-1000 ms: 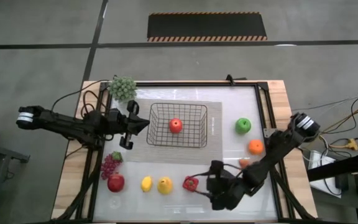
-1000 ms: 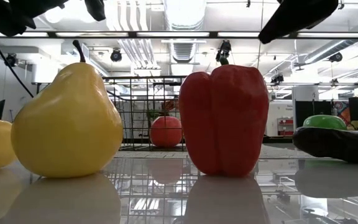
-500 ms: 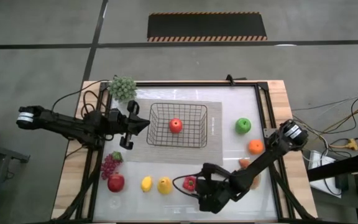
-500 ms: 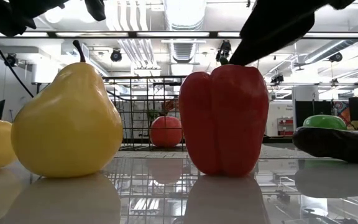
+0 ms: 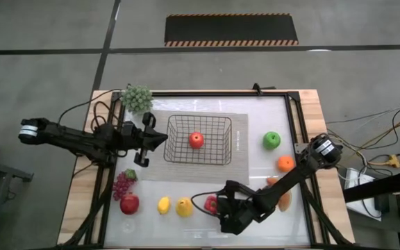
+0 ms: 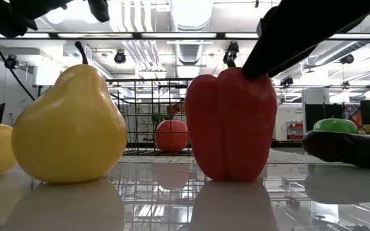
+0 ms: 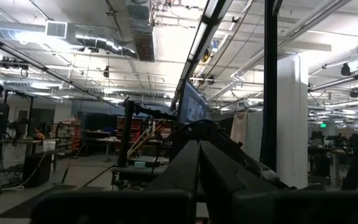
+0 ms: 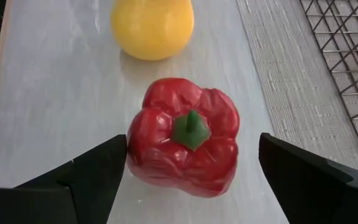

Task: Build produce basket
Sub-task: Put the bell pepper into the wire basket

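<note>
The red pepper (image 5: 212, 203) stands upright on its base on the white table near the front edge, its green stem (image 8: 191, 129) up. My right gripper (image 8: 192, 146) is open and slants down over it, one finger on each side of the pepper without visibly touching it. The dark wire basket (image 5: 198, 139) sits on a grey mat at the middle, with a red apple (image 5: 196, 139) on its floor. My left gripper (image 5: 148, 139) is shut and held up in the air left of the basket.
Left of the pepper, along the front, are a pear (image 5: 184, 206), a lemon (image 5: 163, 204), a red apple (image 5: 129, 204) and dark-red grapes (image 5: 121, 185). A green fruit (image 5: 271, 140) and an orange (image 5: 285, 164) lie at the right. A pale green bunch (image 5: 137, 98) sits at the far left corner.
My right gripper has moved toward the table's left edge and down. It started to the right of the pepper and now has its open fingers on either side of it. The pepper has stayed in place.
</note>
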